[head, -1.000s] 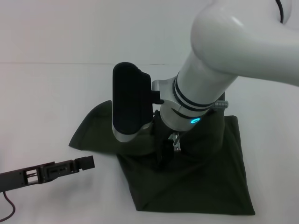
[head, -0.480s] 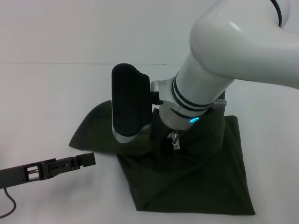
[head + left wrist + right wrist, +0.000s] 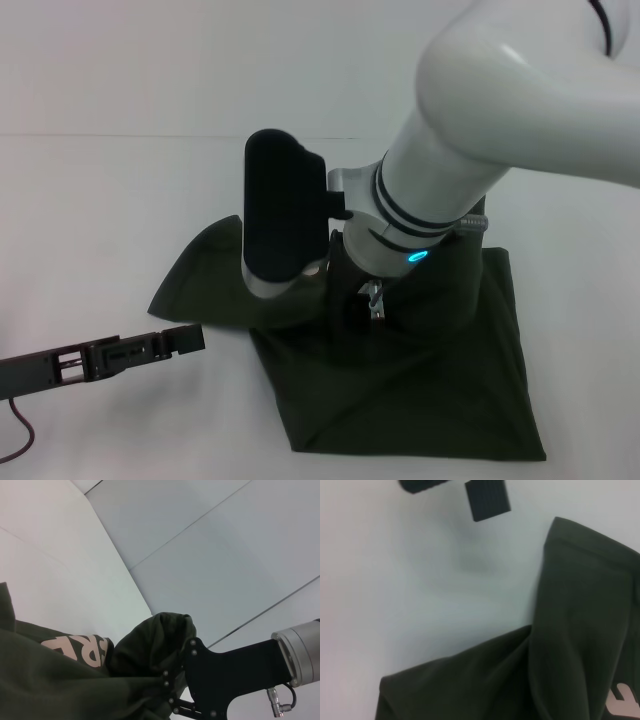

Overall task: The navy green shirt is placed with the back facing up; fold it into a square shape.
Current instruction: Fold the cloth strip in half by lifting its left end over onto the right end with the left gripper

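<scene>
The navy green shirt (image 3: 450, 380) lies partly folded on the white table, with one flap reaching out toward the left. My right gripper (image 3: 368, 303) points down at the shirt's middle and is closing on a bunched fold of it. In the left wrist view that gripper (image 3: 172, 690) pinches the raised cloth (image 3: 150, 645), and cream lettering (image 3: 75, 647) shows beside it. My left gripper (image 3: 188, 340) hovers open over bare table just left of the shirt, holding nothing. In the right wrist view its ribbed fingertip pad (image 3: 487, 500) sits near the shirt's hem (image 3: 580, 630).
The white table (image 3: 100, 220) spreads to the left and behind the shirt. The right arm's large white forearm (image 3: 480, 130) and its dark wrist housing (image 3: 280, 215) hang over the shirt and hide its far middle part.
The left gripper has hardly moved. The right wrist has barely moved, its gripper now closing on the cloth.
</scene>
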Tool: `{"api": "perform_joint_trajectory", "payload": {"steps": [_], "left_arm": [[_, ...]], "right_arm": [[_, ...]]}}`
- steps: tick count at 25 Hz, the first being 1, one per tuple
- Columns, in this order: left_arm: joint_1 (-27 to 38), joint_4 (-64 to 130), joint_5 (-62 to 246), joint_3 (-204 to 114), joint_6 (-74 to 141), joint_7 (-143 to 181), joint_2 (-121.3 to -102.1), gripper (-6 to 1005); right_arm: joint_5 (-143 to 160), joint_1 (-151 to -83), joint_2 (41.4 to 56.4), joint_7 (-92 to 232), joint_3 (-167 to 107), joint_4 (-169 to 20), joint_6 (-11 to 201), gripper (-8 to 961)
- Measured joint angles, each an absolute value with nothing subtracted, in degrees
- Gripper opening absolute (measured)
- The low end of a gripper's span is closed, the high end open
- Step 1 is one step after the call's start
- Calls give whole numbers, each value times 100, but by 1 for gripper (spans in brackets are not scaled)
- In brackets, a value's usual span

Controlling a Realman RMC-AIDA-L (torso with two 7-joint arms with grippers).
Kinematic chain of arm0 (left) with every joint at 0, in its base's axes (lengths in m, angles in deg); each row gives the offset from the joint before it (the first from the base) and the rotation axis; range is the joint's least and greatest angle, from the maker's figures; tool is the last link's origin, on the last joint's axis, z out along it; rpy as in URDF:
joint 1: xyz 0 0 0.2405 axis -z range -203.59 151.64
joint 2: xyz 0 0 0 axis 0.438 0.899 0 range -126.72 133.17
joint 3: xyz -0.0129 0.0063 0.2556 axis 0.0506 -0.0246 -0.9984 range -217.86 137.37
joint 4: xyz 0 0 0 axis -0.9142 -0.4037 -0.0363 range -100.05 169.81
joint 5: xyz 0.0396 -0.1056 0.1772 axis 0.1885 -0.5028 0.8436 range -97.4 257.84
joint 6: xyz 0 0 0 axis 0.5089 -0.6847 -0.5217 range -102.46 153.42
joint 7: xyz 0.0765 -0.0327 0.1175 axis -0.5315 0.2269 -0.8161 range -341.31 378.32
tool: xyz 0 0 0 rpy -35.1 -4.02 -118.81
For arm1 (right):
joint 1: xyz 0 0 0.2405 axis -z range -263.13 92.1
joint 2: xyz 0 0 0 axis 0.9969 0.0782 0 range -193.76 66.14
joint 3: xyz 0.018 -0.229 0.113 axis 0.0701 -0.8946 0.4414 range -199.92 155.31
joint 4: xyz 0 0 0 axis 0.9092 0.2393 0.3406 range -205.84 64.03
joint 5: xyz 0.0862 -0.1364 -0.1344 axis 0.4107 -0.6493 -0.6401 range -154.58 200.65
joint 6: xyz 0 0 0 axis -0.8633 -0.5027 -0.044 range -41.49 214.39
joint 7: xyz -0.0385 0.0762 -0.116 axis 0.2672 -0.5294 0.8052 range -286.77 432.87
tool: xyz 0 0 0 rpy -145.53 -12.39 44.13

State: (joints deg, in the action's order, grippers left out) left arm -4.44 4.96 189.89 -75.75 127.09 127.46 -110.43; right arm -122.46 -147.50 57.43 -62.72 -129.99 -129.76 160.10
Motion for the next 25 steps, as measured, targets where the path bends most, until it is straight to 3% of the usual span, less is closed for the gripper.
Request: {"api": "perform_joint_trajectory", "payload": {"steps": [6, 15, 25], "left_arm": [[-429, 499, 18987, -7575, 12714, 12773, -11032, 873], [-338, 513, 18990, -7580, 12794, 12956, -11003, 872], [-201, 540, 18991, -7681, 12990, 13067, -10996, 873]], "right_arm": [[-12037, -14275, 5698, -6393, -12433, -13520, 16211, 20], [-11375, -12916, 5652, -6357, -11279, -14630, 16388, 21], [-9851, -11590, 5624, -5621, -9958, -14552, 16413, 20]]}}
